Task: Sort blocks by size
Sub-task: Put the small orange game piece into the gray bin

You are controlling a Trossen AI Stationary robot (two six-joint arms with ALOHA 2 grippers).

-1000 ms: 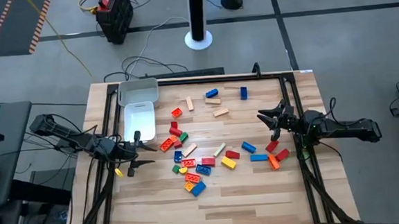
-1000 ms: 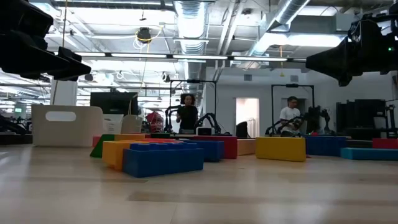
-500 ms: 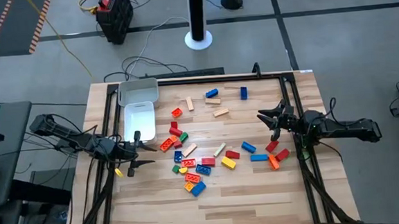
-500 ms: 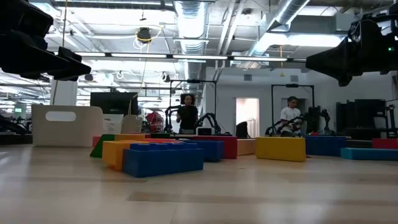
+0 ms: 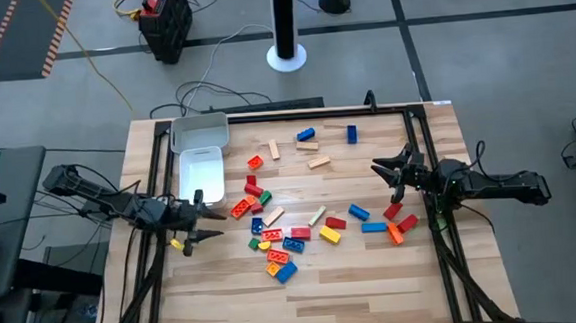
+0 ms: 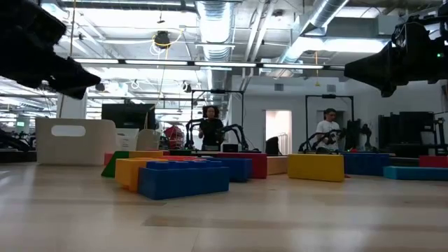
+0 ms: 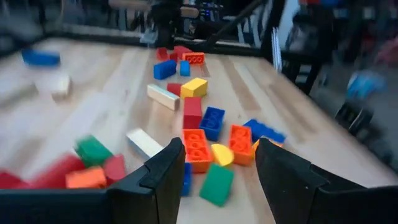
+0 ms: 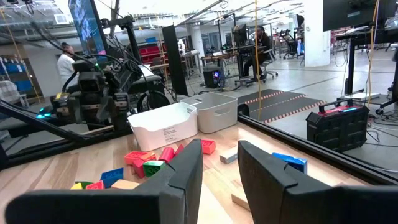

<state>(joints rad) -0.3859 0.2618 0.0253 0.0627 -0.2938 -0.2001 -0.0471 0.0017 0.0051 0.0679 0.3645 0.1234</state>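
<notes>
While the blocks (image 5: 289, 217) lie scattered across the middle of the wooden table (image 5: 376, 286), with a few near its far edge, the white trays (image 5: 199, 157) sit at the far left corner. Left gripper (image 5: 204, 233) hovers just left of the pile, jaws spread and empty. Right gripper (image 5: 387, 170) hangs near the right-hand bricks, fingers slightly parted, holding nothing.
</notes>
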